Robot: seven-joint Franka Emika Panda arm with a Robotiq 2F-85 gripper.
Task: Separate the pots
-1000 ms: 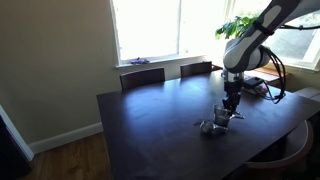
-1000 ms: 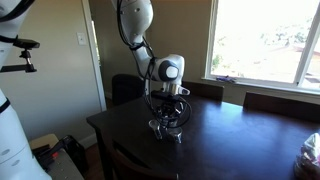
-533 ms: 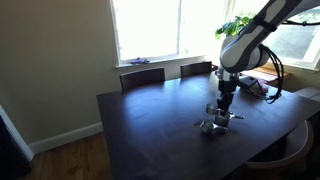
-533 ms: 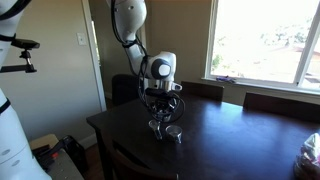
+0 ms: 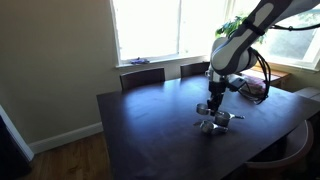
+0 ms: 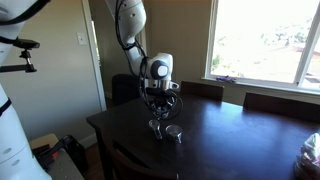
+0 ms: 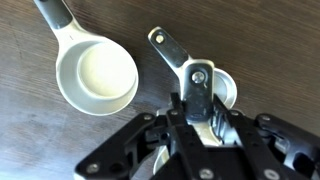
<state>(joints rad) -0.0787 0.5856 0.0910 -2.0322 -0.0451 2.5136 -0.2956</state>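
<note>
Two small shiny silver pots with thin straight handles lie on the dark wooden table [image 5: 150, 120]. In the wrist view one pot [image 7: 97, 80] rests free at the left, its handle pointing to the upper left. My gripper [image 7: 198, 118] is shut on the second pot [image 7: 228, 92], whose handle [image 7: 168, 48] sticks out ahead of the fingers. The two pots are apart. In both exterior views my gripper [image 5: 213, 106] [image 6: 157, 106] hangs just above the table, over silver metal [image 5: 208, 127] [image 6: 174, 131].
Two chairs [image 5: 143, 77] stand at the table's far side under the window. A plant [image 5: 236, 28] and cluttered items [image 5: 255, 88] sit by the table's right end. A crinkled clear bag [image 6: 310, 155] lies at a table corner.
My gripper has moved sideways, leftward in both exterior views, still low over the table and still shut.
</note>
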